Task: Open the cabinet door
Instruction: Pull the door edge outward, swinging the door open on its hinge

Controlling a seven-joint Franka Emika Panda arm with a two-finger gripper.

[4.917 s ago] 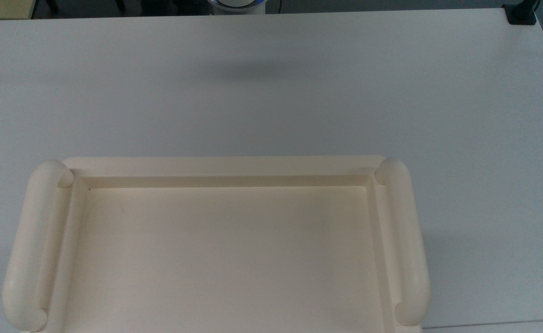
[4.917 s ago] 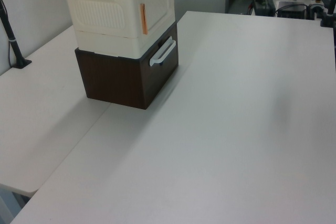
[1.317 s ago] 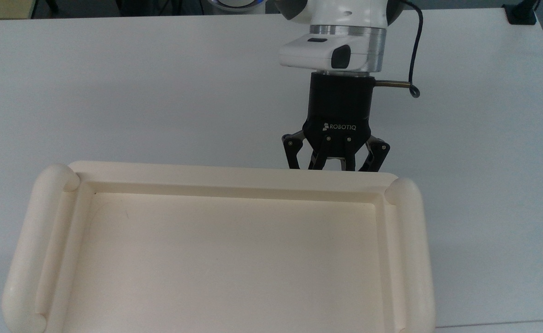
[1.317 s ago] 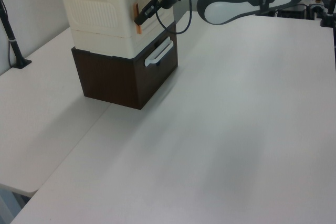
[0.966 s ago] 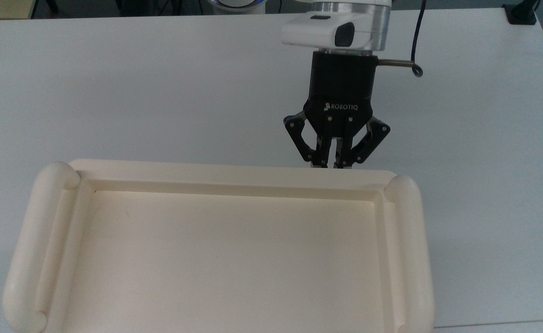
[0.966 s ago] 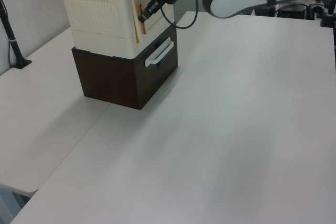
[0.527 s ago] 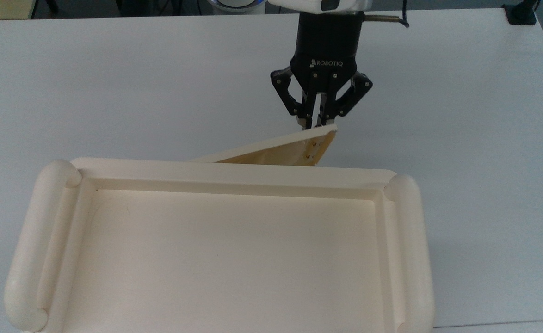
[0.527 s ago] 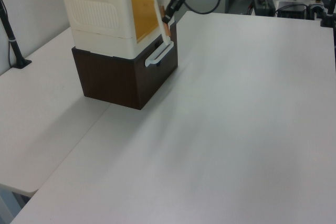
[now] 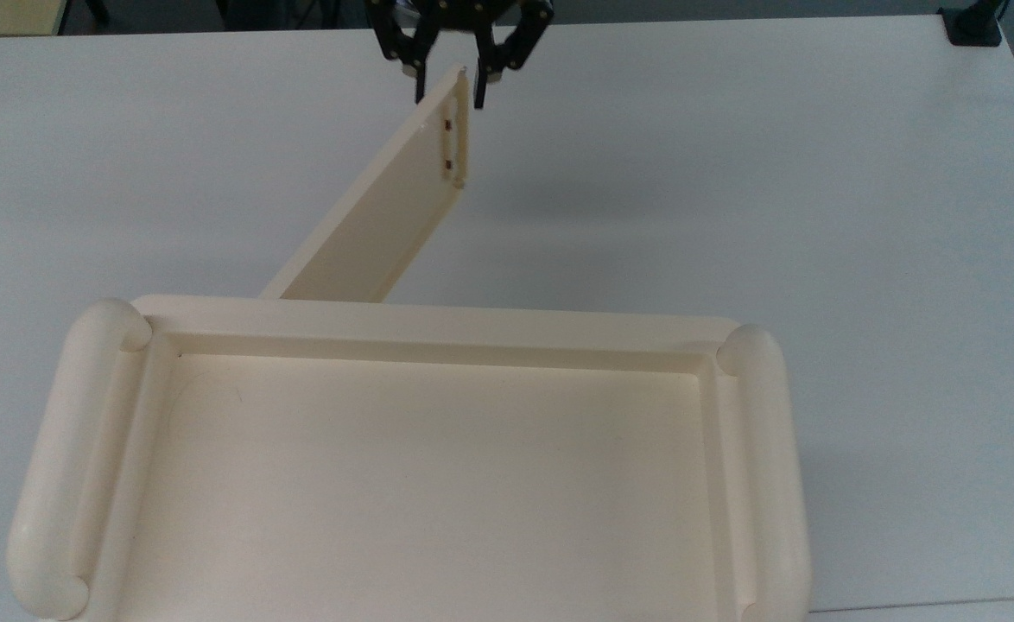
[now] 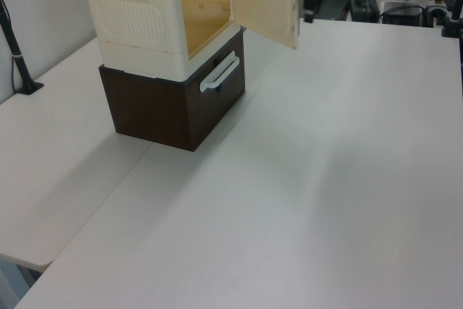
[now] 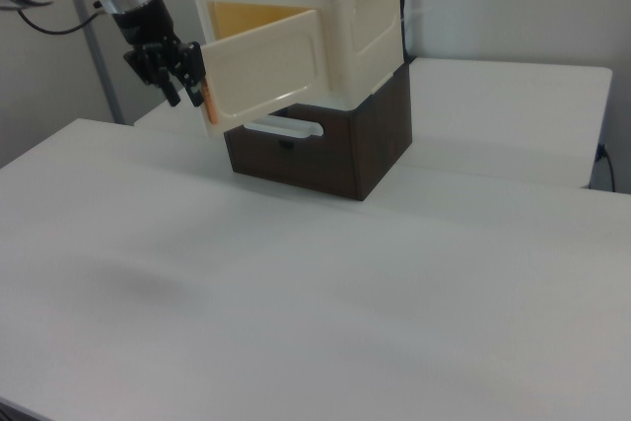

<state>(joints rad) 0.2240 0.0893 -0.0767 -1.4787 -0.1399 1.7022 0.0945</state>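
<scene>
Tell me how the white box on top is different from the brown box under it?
The cabinet is cream; the drawer box under it is dark brown. The cabinet's door is swung wide open, showing a yellowish inside; the drawer box is shut. The door's free edge sits between the gripper's jaws; the drawer box's white handle is untouched. Both are boxy and stacked on the table.

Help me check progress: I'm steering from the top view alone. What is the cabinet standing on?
Observer: In the left view, the cabinet stands on a dark brown box with a white handle.
Operator: Can you see inside?
Observer: Yes. The cabinet door stands wide open, baring an amber interior; I see nothing in the part that shows.
Operator: Where's the gripper?
Observer: In the right view, the gripper is at the door's free edge, above the table.
</scene>
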